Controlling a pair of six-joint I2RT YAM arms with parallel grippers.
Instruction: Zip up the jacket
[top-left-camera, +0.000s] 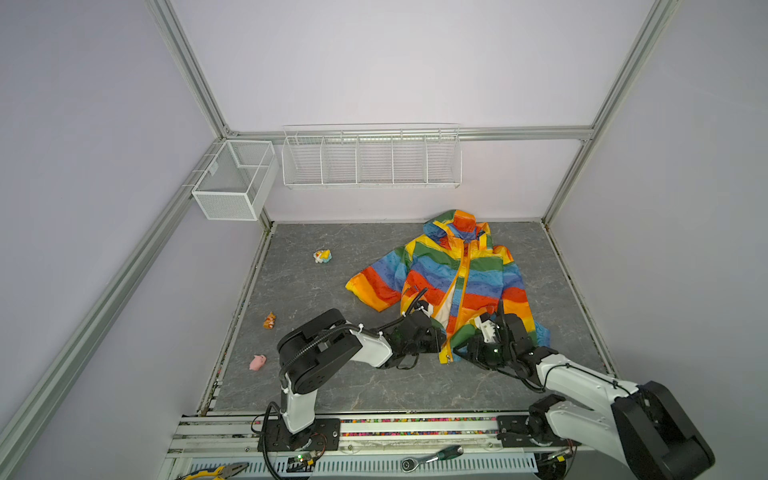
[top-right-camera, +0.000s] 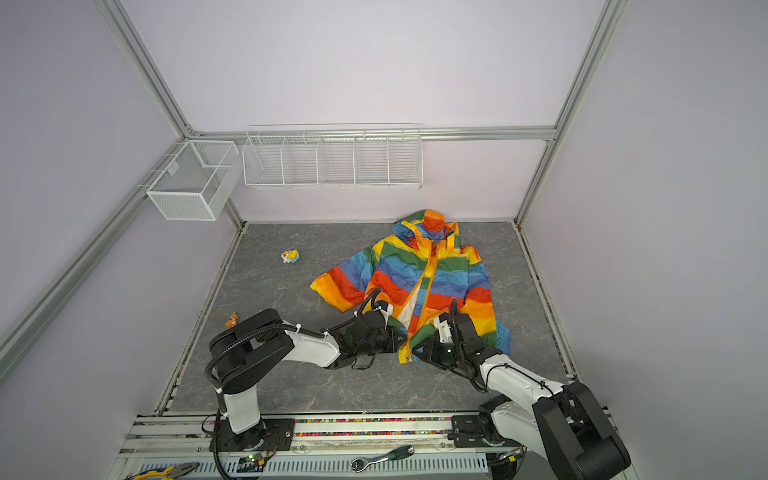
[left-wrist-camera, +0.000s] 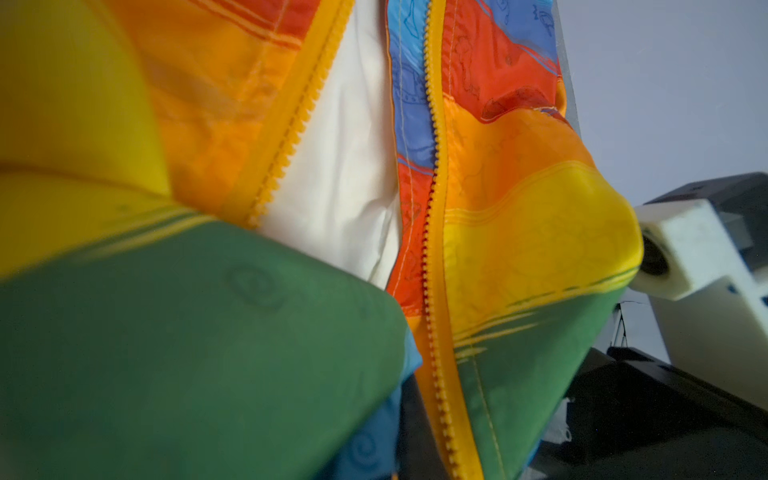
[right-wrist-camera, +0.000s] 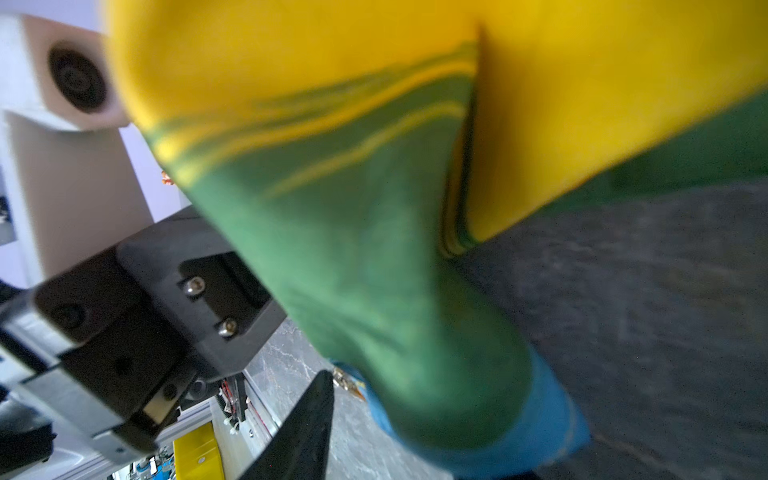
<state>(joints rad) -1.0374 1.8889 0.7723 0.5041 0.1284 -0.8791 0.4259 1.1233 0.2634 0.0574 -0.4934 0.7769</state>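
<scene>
The rainbow-striped jacket (top-left-camera: 453, 274) (top-right-camera: 424, 274) lies front up on the grey table, hood toward the back wall. Its lower front gapes: cream lining (left-wrist-camera: 345, 166) shows between the two orange-yellow zipper rows (left-wrist-camera: 434, 232). At the near hem, my left gripper (top-left-camera: 438, 337) (top-right-camera: 401, 338) is shut on the left panel's bottom corner, and green fabric covers its fingers in the left wrist view. My right gripper (top-left-camera: 461, 347) (top-right-camera: 422, 347) is at the right panel's hem, open. One black finger (right-wrist-camera: 307, 424) stands clear of the green and blue fabric (right-wrist-camera: 374, 270); the fabric hides the other finger.
Three small toys lie on the table's left side: a yellow one (top-left-camera: 322, 255), an orange one (top-left-camera: 269, 321) and a pink one (top-left-camera: 257, 362). White wire baskets (top-left-camera: 235, 178) (top-left-camera: 371, 160) hang on the walls. Pliers (top-left-camera: 216, 471) and a ratchet (top-left-camera: 432, 457) rest on the front rail.
</scene>
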